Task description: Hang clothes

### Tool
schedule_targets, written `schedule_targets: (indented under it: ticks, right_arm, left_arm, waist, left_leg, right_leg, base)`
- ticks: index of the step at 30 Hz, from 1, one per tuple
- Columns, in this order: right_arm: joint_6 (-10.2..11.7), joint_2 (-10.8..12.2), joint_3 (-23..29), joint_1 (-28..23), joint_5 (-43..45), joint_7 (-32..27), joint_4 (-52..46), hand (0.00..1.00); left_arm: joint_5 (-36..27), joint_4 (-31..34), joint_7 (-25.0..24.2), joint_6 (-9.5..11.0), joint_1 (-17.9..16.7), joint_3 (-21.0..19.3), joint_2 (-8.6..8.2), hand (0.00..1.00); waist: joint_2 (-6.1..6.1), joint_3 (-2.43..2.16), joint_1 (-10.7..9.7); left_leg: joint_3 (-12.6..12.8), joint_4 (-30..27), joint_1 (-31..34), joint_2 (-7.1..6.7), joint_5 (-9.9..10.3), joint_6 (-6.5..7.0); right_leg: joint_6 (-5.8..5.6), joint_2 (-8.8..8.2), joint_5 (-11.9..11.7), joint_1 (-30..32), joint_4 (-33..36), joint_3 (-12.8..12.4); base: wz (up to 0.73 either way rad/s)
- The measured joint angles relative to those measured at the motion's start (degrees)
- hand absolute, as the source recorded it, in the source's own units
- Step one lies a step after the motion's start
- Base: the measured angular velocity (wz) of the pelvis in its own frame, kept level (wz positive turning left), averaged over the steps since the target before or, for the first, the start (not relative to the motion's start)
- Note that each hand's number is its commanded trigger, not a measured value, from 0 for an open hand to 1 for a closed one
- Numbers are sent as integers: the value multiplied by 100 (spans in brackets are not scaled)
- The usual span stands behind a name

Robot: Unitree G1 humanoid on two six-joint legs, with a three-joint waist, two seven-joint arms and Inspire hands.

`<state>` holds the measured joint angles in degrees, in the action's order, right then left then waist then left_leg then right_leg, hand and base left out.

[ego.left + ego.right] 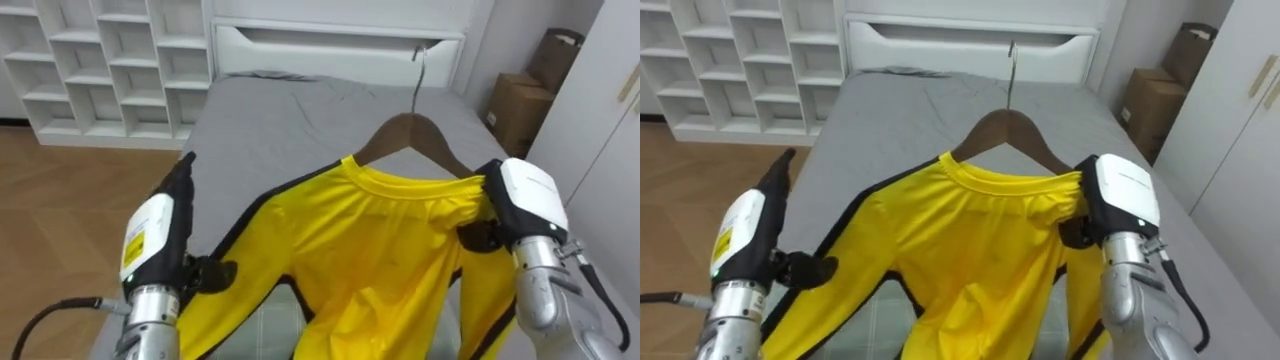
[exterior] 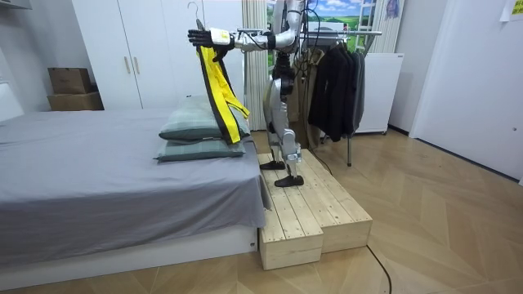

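Yellow shirt [image 1: 380, 260] hung on a wooden hanger [image 1: 410, 135] over the bed [image 1: 260, 130]; left hand [image 1: 160, 235] was straight-fingered, gripping nothing; right hand [image 1: 525, 195] gripped the shirt's shoulder at the hanger's end; so supported at one end only, the hanger might tip.

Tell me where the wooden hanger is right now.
In the left eye view the wooden hanger sits right of centre, inside the collar of the yellow shirt, raised above the grey bed, its right end by the right hand.

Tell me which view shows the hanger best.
Right eye view: the hanger sits near centre, hook and both wooden arms clear against the bed. The left eye view shows the same, further right. In the room view, the shirt hides all but its hook.
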<state>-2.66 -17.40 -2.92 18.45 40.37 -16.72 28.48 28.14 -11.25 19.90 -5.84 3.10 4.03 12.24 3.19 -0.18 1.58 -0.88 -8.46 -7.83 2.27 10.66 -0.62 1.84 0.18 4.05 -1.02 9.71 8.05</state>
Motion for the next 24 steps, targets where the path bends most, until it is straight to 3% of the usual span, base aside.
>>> schedule_targets:
  ticks: [5,11,15,19,24]
  right_arm:
    - [4,-135,100,-327,-7,-34,0,100]
    - [3,-179,255,-423,43,-35,-153,100]
    - [17,-200,425,-532,33,-145,-227,100]
    - [24,-215,626,-539,-56,-209,-194,100]
    - [9,-294,786,-653,-110,-295,-186,100]
  left_arm:
    - [-277,-166,125,-2,-413,-300,23,0]
    - [-568,-782,207,4,-707,-628,20,0]
    - [-1023,-1097,214,2,-860,-855,16,0]
    - [-1532,-1850,228,172,-945,-1136,28,0]
    - [-2013,-2617,217,213,-1060,-1195,27,0]
  waist:
    - [-14,-4,10]
    - [-99,-51,26]
    - [-144,-35,36]
    - [-149,-32,43]
    - [-129,-20,50]
  left_leg:
    - [-36,21,12,0,1,0]
    - [-20,20,-2,6,2,0]
    - [-13,77,-50,6,2,0]
    - [29,97,-130,2,10,3]
    - [23,116,-126,5,36,2]
  right_leg:
    - [1,-4,-1,8,14,35]
    - [3,-4,-2,2,24,63]
    - [2,1,0,-4,31,22]
    - [0,2,75,-4,138,-5]
    - [-8,6,104,6,153,5]
  base:
    - [5]
    - [0]
    - [0]
    - [-6]
    - [-1]
